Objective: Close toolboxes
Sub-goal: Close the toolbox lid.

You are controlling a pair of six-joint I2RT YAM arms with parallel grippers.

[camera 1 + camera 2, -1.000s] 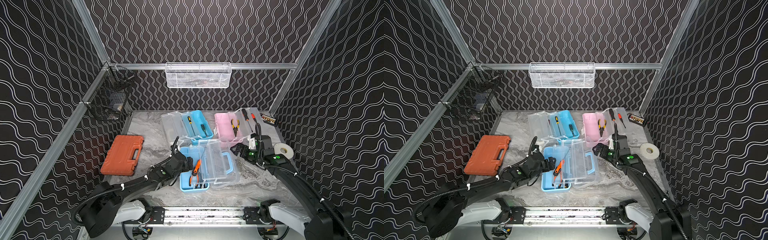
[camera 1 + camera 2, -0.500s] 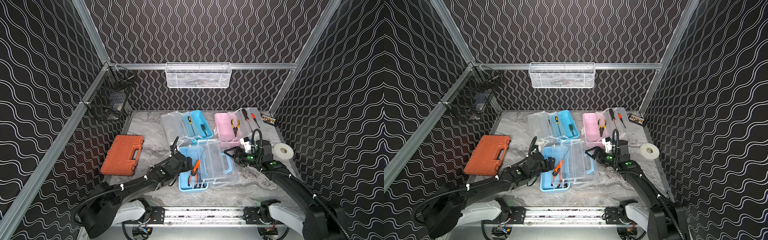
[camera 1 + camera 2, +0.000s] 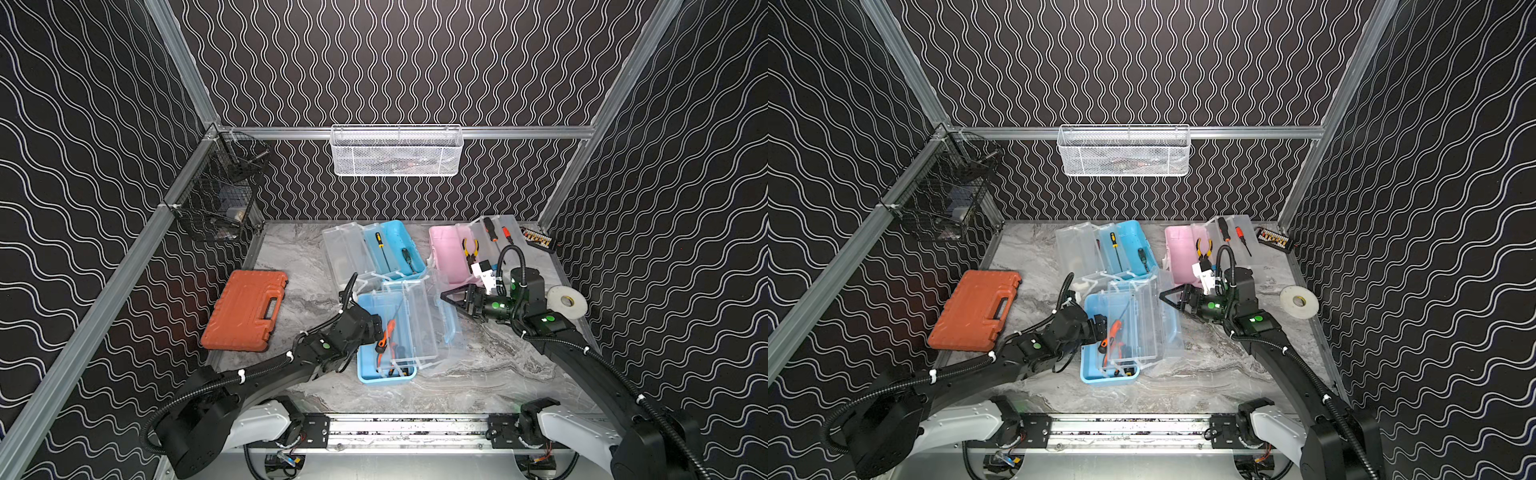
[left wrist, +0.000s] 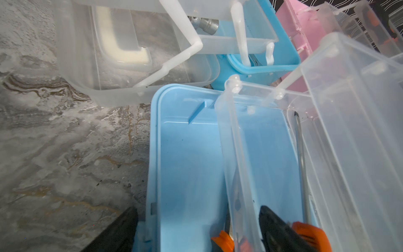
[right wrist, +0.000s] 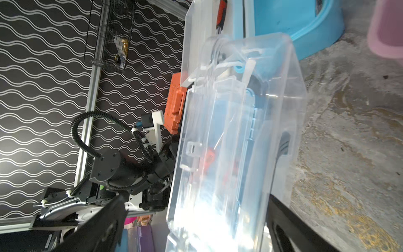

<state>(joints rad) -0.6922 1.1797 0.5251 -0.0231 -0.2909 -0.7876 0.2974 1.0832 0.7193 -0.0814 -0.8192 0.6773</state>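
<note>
Beside the left hand (image 3: 376,328) and right hand (image 3: 451,301), both gaping apart, the nearest clear lid (image 3: 428,320) looks light, slick and flexy, best pushed at its outer edge.

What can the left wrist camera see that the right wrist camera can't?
Only the left wrist view looks down into the near light-blue plastic toolbox base, onto its bare floor. Only the right wrist view shows the flat orange hard case, the black wire basket and the left arm. Both show that toolbox's clear plastic lid, the far light-blue toolbox base, the pink toolbox base and the marble table.
</note>
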